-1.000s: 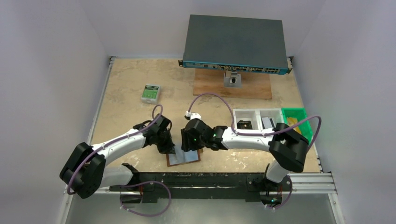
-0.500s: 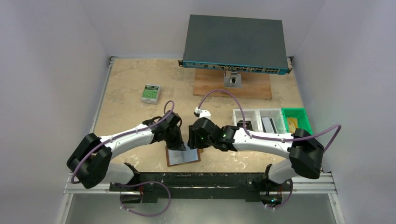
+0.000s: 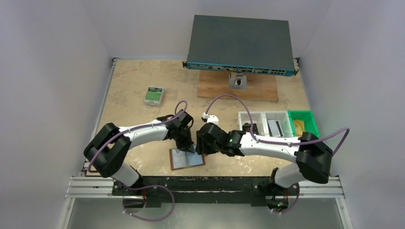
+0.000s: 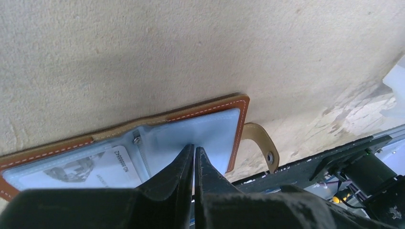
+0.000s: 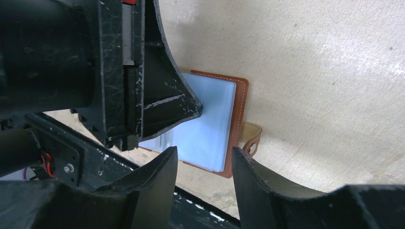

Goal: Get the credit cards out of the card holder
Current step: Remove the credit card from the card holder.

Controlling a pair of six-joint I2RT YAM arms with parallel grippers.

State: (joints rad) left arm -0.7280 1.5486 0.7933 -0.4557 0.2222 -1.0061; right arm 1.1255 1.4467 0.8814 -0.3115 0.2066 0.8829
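Left end effector [image 4: 194,149]: fingers pressed together, tips down on the clear right-hand pocket of the card holder [image 4: 212,126]; cannot tell if a sleeve is pinched between them.
Left arm pose: elbow bent out to the left, forearm running right across the near bench [image 3: 129,86], wrist tipped steeply down.
Right end effector [image 5: 203,155]: fingers apart, nothing between them, hovering over the holder's right edge.
Right arm pose: elbow folded at the far right, forearm stretched left and low, wrist just beside the left one.
Card holder: open flat, inside up, near the front edge of the bench between the two arms; brown border with white stitching.
Snap tab [image 4: 261,143]: sticks out from the right edge, lying on the bench.
Card [image 4: 93,169]: printed, seated in the left pocket.
Green-and-white box [image 3: 154,95]: far left, well apart.
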